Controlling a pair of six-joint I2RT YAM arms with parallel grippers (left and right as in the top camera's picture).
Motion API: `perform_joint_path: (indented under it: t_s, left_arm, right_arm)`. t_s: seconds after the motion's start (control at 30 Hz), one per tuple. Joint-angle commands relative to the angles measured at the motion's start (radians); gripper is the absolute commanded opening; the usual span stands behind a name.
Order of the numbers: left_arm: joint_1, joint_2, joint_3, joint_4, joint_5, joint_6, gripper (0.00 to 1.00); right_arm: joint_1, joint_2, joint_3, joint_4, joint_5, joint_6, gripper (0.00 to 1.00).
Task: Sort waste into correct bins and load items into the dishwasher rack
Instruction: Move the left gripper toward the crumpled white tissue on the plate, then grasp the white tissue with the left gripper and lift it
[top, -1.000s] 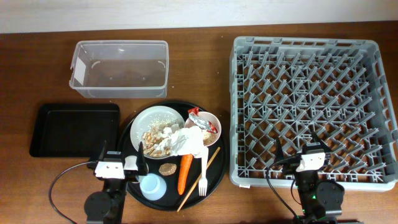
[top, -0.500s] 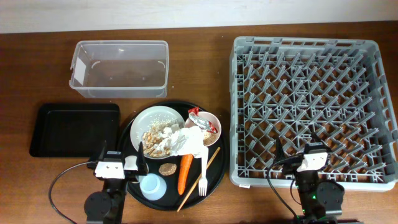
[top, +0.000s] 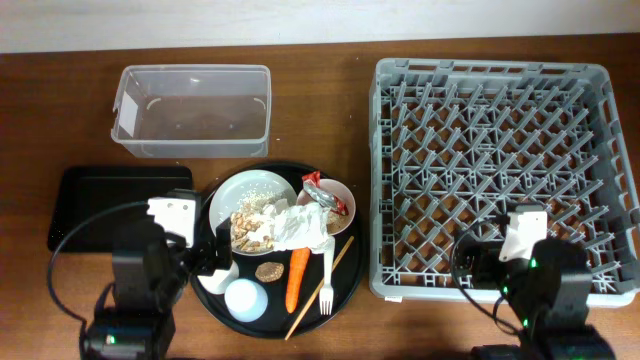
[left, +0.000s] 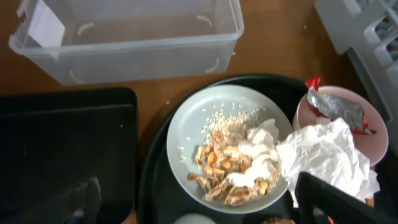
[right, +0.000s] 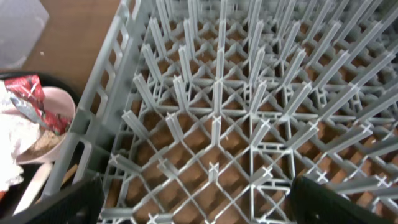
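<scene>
the left gripper (left: 196, 183) hangs at the near edge of the plate (left: 186, 134), jaws spread wide and holding nothing. the tissue (left: 323, 155) lies to its right, draped from the plate onto the bowl (left: 303, 115), with the wrapper (left: 336, 107) just beyond. the right gripper (right: 196, 186), also spread and empty, is over the rack (right: 249, 93), so the left arm looks nearer the waste. the tub (left: 124, 37) lies far-left.

Clear tub (top: 192, 108): open top, unobstructed from above.
Black rectangular tray (top: 95, 205): flat, bare floor.
Round tray (top: 345, 285): crowded; tissue (top: 300, 228) drapes over plate (top: 250, 188) and bowl (top: 348, 218).
Dishwasher rack (top: 495, 170): upright pegs, only narrow slots between rows.
Table (top: 358, 150) between round tray and rack: a slim gap.
</scene>
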Motion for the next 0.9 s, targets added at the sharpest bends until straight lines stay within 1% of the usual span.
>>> perform_joint_path:
  t_s: [0.0, 0.03, 0.1, 0.17, 0.23, 0.3, 0.37, 0.47, 0.53, 0.57, 0.6, 0.63, 0.67, 0.7, 0.73, 0.8, 0.87]
  left_arm:
    - [-0.003, 0.178, 0.215, -0.172, 0.025, 0.015, 0.99]
    - [-0.003, 0.251, 0.308, -0.264, 0.024, 0.015, 0.99]
    - [-0.003, 0.314, 0.368, -0.324, 0.025, 0.015, 0.99]
    - [-0.003, 0.325, 0.368, -0.322, 0.030, 0.014, 0.99]
    - [-0.003, 0.337, 0.368, -0.269, 0.159, 0.014, 0.99]
    - [-0.029, 0.396, 0.368, -0.265, 0.186, 0.014, 0.99]
    - [-0.108, 0.489, 0.368, -0.261, 0.186, 0.014, 0.99]
    - [-0.311, 0.710, 0.368, -0.234, 0.186, 0.014, 0.99]
    - [-0.392, 0.827, 0.368, -0.211, 0.185, 0.014, 0.97]
    - [-0.423, 0.875, 0.368, -0.193, 0.177, 0.015, 0.91]
    - [-0.441, 0.913, 0.368, -0.178, 0.177, 0.015, 0.73]
    - [-0.446, 0.930, 0.368, -0.171, 0.177, 0.015, 0.66]
    - [-0.446, 0.951, 0.368, -0.163, 0.164, 0.015, 0.42]
    - [-0.446, 0.950, 0.368, -0.163, 0.125, 0.014, 0.15]
    - [-0.446, 0.949, 0.370, -0.165, 0.092, 0.014, 0.01]
    - [-0.446, 0.943, 0.401, -0.188, 0.057, 0.014, 0.00]
    - [-0.446, 0.900, 0.506, -0.265, -0.027, 0.015, 0.01]
  right_arm:
    - [-0.003, 0.182, 0.154, -0.119, -0.002, 0.001, 0.98]
    - [-0.003, 0.273, 0.211, -0.172, -0.019, 0.001, 0.98]
    - [-0.003, 0.365, 0.237, -0.208, -0.051, 0.001, 0.98]
    - [-0.004, 0.417, 0.237, -0.223, -0.051, 0.001, 0.98]
    - [-0.003, 0.441, 0.237, -0.223, -0.072, 0.002, 0.98]
    - [-0.003, 0.441, 0.237, -0.224, -0.130, 0.001, 0.98]
    - [-0.003, 0.441, 0.237, -0.223, -0.130, 0.001, 0.98]
    - [-0.003, 0.441, 0.237, -0.224, -0.130, 0.001, 0.98]
    - [-0.003, 0.441, 0.237, -0.223, -0.130, 0.001, 0.98]
    - [-0.003, 0.441, 0.237, -0.223, -0.130, 0.001, 0.99]
    - [-0.003, 0.441, 0.237, -0.223, -0.130, 0.001, 0.98]
    - [-0.003, 0.441, 0.237, -0.223, -0.130, 0.001, 0.98]
    - [-0.003, 0.441, 0.237, -0.223, -0.130, 0.001, 0.99]
    - [-0.003, 0.441, 0.237, -0.223, -0.130, 0.001, 0.98]
    - [-0.003, 0.441, 0.237, -0.223, -0.130, 0.001, 0.98]
    - [-0.003, 0.441, 0.237, -0.223, -0.130, 0.001, 0.98]
    - [-0.003, 0.441, 0.237, -0.223, -0.123, 0.001, 0.98]
